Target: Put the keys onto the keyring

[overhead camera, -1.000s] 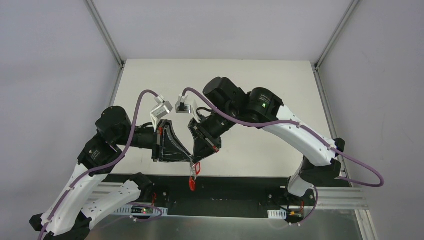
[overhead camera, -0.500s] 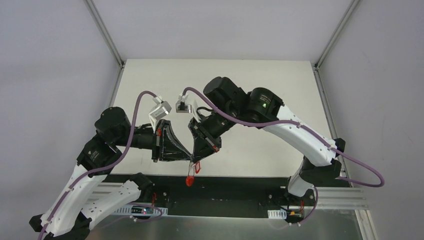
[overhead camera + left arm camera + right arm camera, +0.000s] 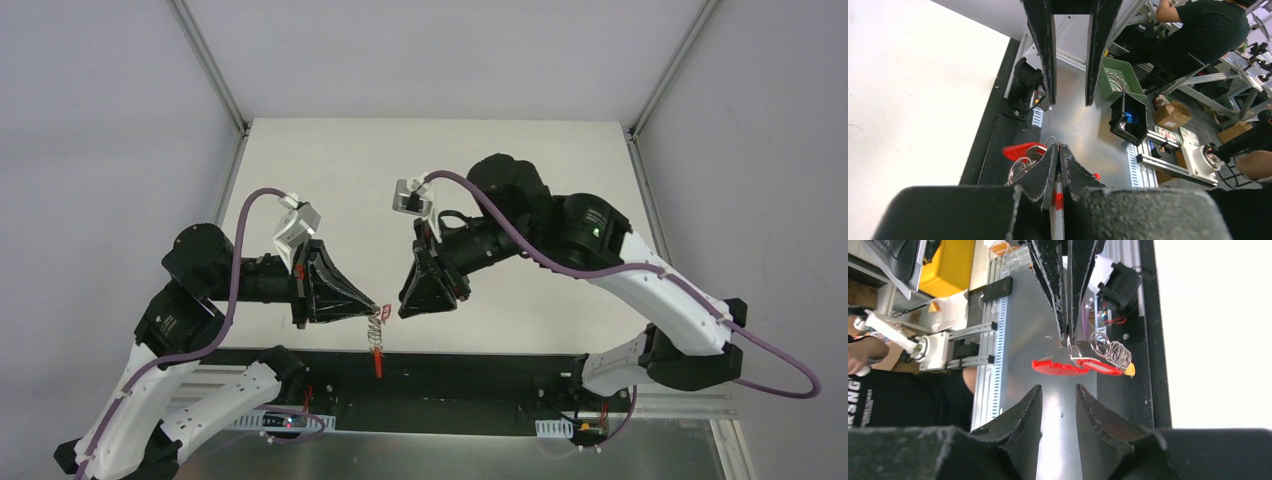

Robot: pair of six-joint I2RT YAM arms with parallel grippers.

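My left gripper (image 3: pixel 381 307) is shut on the thin wire keyring (image 3: pixel 1074 351) and holds it in the air over the table's near edge. It also shows in its own view (image 3: pixel 1058 146). A bunch hangs from the ring: a coil of thin silvery wire rings (image 3: pixel 375 328) (image 3: pixel 1110 355), a yellow tag (image 3: pixel 1129 370) and a thick red curved loop (image 3: pixel 378 363) (image 3: pixel 1060 366) (image 3: pixel 1020 150). My right gripper (image 3: pixel 403 313) (image 3: pixel 1058 387) is open and empty, a short way right of the bunch and facing it. Its fingers (image 3: pixel 1048 50) show apart in the left wrist view.
The white table (image 3: pixel 500 180) lies behind both grippers. A black strip (image 3: pixel 480 375) with the arm bases runs along its near edge. Grey walls and metal frame posts (image 3: pixel 210 70) close in the sides.
My right gripper has let go of the bunch, opened and pulled back to the right. My left gripper has shifted a little left, and the wire rings and red loop now hang from it alone.
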